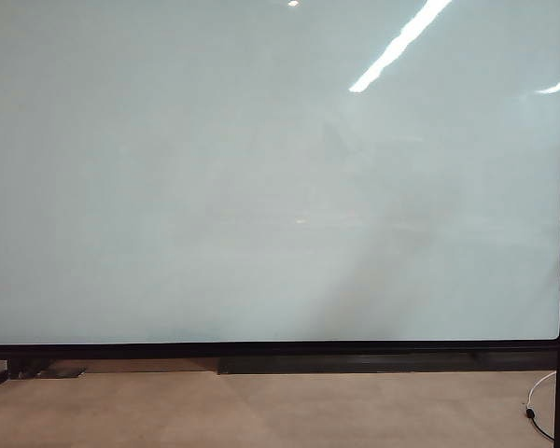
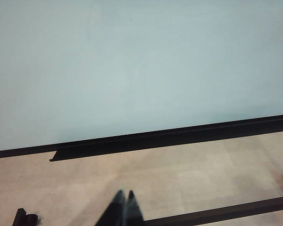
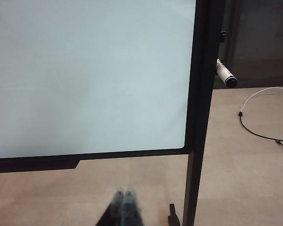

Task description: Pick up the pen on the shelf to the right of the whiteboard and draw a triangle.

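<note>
Right gripper [image 3: 124, 192], fingertips pressed together and empty, is blurred and cut off at the frame edge; left gripper [image 2: 124, 195] likewise closed and cropped. Only the right wrist view shows the pen [image 3: 225, 74], partly hidden behind the whiteboard [image 3: 85, 75] frame's right post. Neither gripper appears in the exterior view.

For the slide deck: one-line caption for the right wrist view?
Shut right gripper low before the blank whiteboard; the pen pokes out beyond its frame.
</note>
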Robot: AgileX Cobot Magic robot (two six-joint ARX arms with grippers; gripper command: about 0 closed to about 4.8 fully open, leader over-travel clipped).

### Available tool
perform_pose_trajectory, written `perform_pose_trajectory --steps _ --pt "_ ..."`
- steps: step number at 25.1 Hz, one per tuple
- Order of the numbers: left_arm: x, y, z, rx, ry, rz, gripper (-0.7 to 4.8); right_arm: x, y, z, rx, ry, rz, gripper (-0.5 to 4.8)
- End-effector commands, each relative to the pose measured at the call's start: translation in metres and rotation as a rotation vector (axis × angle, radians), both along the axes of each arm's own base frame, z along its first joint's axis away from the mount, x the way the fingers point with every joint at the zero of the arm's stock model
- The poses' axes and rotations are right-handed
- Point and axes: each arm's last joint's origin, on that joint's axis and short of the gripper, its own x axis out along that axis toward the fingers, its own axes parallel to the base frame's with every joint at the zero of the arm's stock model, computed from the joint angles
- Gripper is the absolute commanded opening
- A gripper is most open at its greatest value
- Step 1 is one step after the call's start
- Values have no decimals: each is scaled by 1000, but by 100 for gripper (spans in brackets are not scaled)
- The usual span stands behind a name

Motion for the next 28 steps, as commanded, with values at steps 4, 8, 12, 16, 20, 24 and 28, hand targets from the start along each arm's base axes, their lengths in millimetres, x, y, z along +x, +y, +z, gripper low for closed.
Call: perform_pose_trajectory --steps 4,8,12,16,20,24,28 --pt "0 0 0 0 3 -1 -5 0 0 3 0 -18 3 -1" --pt "0 0 0 0 3 -1 -5 0 0 4 2 -28 2 -1" --pt "0 0 0 0 3 -1 -5 -3 4 25 69 -239 132 1" --pt "0 0 0 0 3 -1 -5 -5 0 53 80 -352 21 0" --pt "0 0 0 0 4 -1 -5 8 -3 75 28 -269 -1 24" --pt "0 0 0 0 3 -2 -5 32 -14 104 6 -275 -9 155" --pt "0 0 0 1 4 0 -5 63 -53 118 54 -338 68 213"
